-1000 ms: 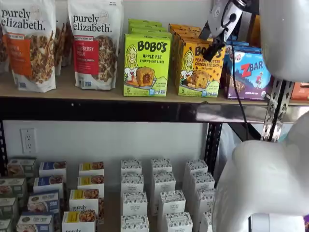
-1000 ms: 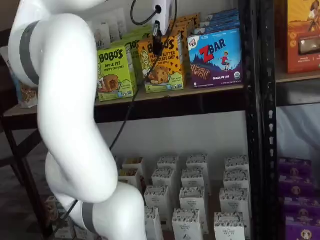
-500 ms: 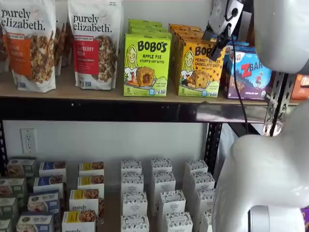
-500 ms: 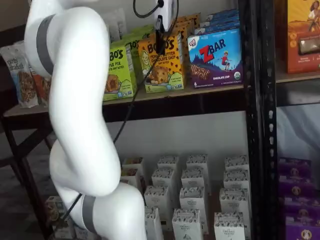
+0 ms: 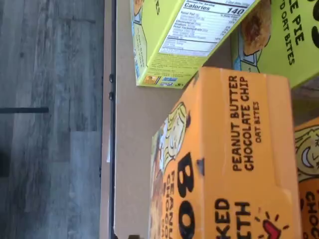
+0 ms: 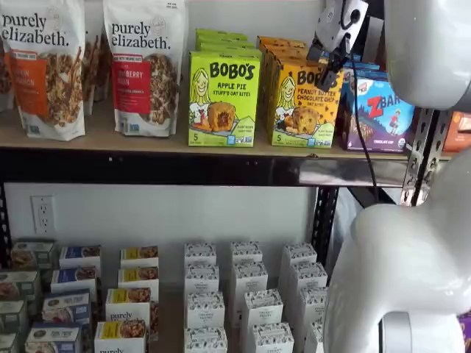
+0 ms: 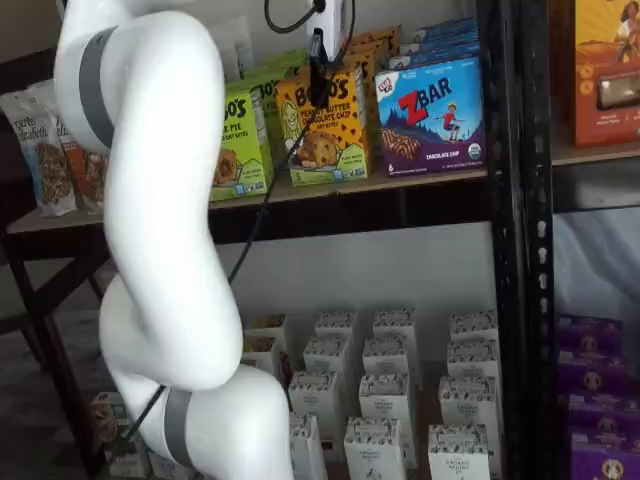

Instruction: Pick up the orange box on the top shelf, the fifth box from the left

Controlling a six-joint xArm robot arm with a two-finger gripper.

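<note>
Compared with a second ago, you'll see the gripper (image 6: pixel 333 57) has barely moved and is still over the orange box (image 6: pixel 303 103); its black fingers (image 7: pixel 318 70) now hang in front of the box's upper right part in one shelf view and across the word "BOBO'S" in the other. The big white arm (image 7: pixel 160 200) has swung sideways, so in a shelf view it now covers the left half of the lime-green Bobo's box (image 7: pixel 240 140), and the granola bags (image 7: pixel 45 150) show again at the left end of the top shelf (image 6: pixel 147 140).

The fingers appear side-on, dark against the carton, so from the shelf views alone you cannot make out a gap. They stand spread as wide as they go, and nothing is held between them.

The orange box stands upright at the front edge of the top shelf, between the lime-green Bobo's box (image 6: pixel 224 98) and the blue ZBar box (image 6: pixel 379 110), heading a row of like cartons behind it. It is yellow-orange, with a cartoon girl, a pictured oat bite and "Peanut Butter Chocolate Chip" in dark letters. In the wrist view you look down onto its top panel (image 5: pixel 239 159), filling much of the picture, the lime-green carton (image 5: pixel 184 40) just beside it on the tan board (image 5: pixel 134 129).
</note>
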